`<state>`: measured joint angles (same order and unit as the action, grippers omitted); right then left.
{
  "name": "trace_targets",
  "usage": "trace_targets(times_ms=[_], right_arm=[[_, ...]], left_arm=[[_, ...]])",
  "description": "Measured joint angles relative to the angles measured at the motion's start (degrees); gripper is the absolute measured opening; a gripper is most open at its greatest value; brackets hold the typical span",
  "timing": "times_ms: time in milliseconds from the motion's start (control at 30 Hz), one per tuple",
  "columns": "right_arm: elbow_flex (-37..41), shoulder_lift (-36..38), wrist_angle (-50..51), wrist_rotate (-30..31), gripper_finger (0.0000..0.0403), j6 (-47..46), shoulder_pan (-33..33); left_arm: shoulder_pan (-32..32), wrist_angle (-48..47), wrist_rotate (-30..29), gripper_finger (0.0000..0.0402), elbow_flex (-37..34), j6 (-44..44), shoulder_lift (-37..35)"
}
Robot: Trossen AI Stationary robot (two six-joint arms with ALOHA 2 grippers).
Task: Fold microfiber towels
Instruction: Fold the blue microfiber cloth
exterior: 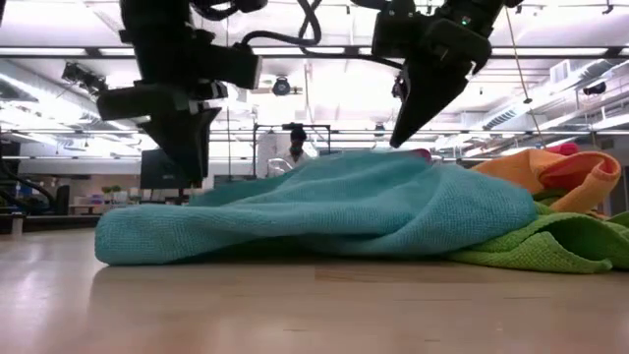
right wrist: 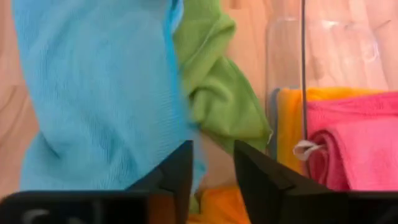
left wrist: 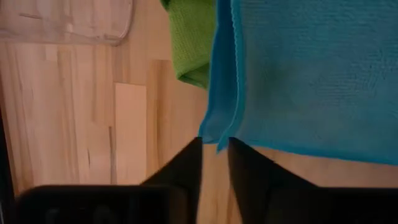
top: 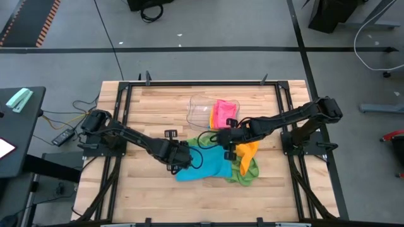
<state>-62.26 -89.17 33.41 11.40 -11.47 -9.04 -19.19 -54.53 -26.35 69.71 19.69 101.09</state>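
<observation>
We are hovering both grippers, left gripper (top: 180,157) and right gripper (top: 228,140), slightly parted and holding nothing, over the blue towel (top: 205,165) lying folded at table centre. Pink towel (top: 223,112) is sitting in the tray (top: 199,108) at 12 o'clock; green towel (top: 247,171) and orange towel (top: 249,150) at 3 o'clock are waiting.
</observation>
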Motion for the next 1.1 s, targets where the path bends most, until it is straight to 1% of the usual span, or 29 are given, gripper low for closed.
trace_targets(times_ms=[100,167,233,300,367,467,600,700,867,1033,1100], right_arm=[[0.00,0.20,1.13,-0.64,0.0170,0.38,-0.08],[0.00,0.53,1.98,-0.75,0.0185,0.38,-0.09],[0.00,1.47,3.64,-0.75,0.0194,0.51,-0.07],[0.02,2.78,3.69,-0.74,0.0198,0.51,-0.04],[0.02,4.34,3.59,-0.75,0.0199,0.55,-0.22],[0.02,6.63,3.32,-0.65,0.0198,0.27,-0.94],[0.02,8.26,2.02,1.33,0.0196,-0.52,-2.72],[0.02,7.97,0.13,2.90,0.0196,-0.58,-4.39],[0.03,7.09,-2.93,5.61,0.0196,0.16,-7.40],[2.65,6.78,-7.73,9.80,0.0196,3.34,-10.26],[4.83,6.75,-12.07,10.15,0.0196,5.00,-10.66]], left_arm=[[-0.59,-0.46,0.12,0.0154,0.04,0.58,-1.28],[-1.30,-0.60,1.47,0.0183,0.04,0.65,-2.34],[-2.20,0.09,3.73,0.0204,0.39,0.68,-3.16],[-3.85,2.38,6.23,0.0215,1.51,0.32,-3.40],[-5.95,5.51,7.39,0.0218,2.08,-0.64,-3.46],[-8.70,10.58,7.63,0.0213,2.08,-0.69,-2.91],[-11.10,14.87,7.31,0.0214,2.12,2.58,-1.85],[-12.71,16.23,6.92,0.0225,2.03,5.31,-0.91],[-15.66,18.60,5.70,0.0241,2.05,7.26,1.24],[-18.22,19.28,4.84,0.0235,2.08,7.95,2.15],[-18.88,19.26,4.19,0.0229,2.08,8.15,2.15]])
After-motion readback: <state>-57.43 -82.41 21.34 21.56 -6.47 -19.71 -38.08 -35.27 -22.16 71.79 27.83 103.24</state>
